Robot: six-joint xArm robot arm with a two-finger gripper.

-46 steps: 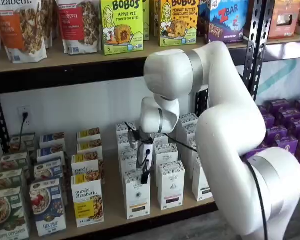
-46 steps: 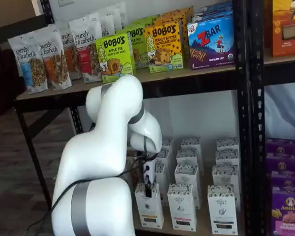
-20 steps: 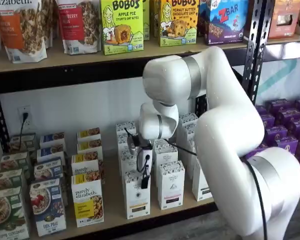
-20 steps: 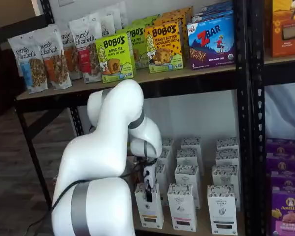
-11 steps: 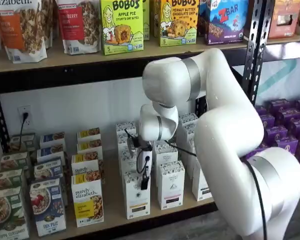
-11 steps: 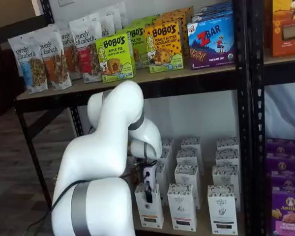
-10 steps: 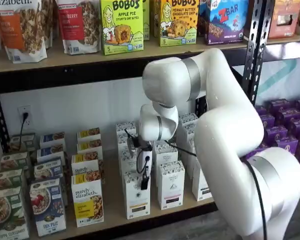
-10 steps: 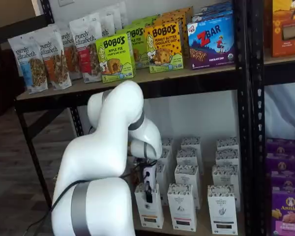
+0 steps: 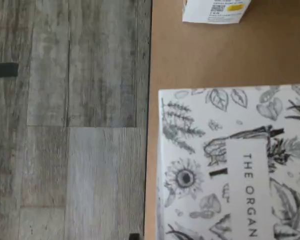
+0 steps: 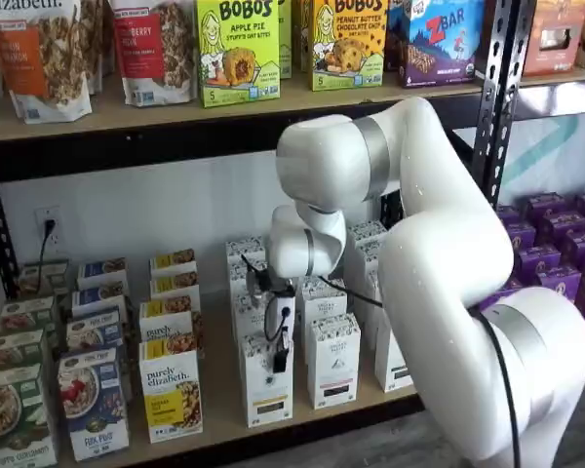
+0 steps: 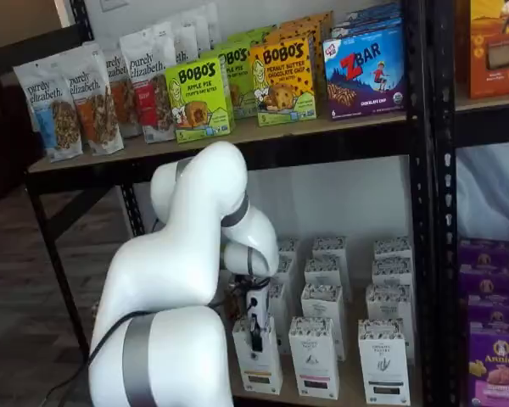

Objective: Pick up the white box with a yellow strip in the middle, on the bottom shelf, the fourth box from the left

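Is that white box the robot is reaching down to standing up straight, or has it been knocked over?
Upright. In both shelf views the white box stands on the bottom shelf, front facing out; the gripper hangs at its top.

Bobo's boxes (image 10: 238, 51), granola bags (image 10: 44, 57) on upper board; purple cartons (image 10: 556, 249) at right.

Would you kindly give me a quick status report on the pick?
Gripper down at the white box, grip state unclear. Box upright at the bottom shelf front, not lifted. Neighbouring carton close beside; nothing else in the way.
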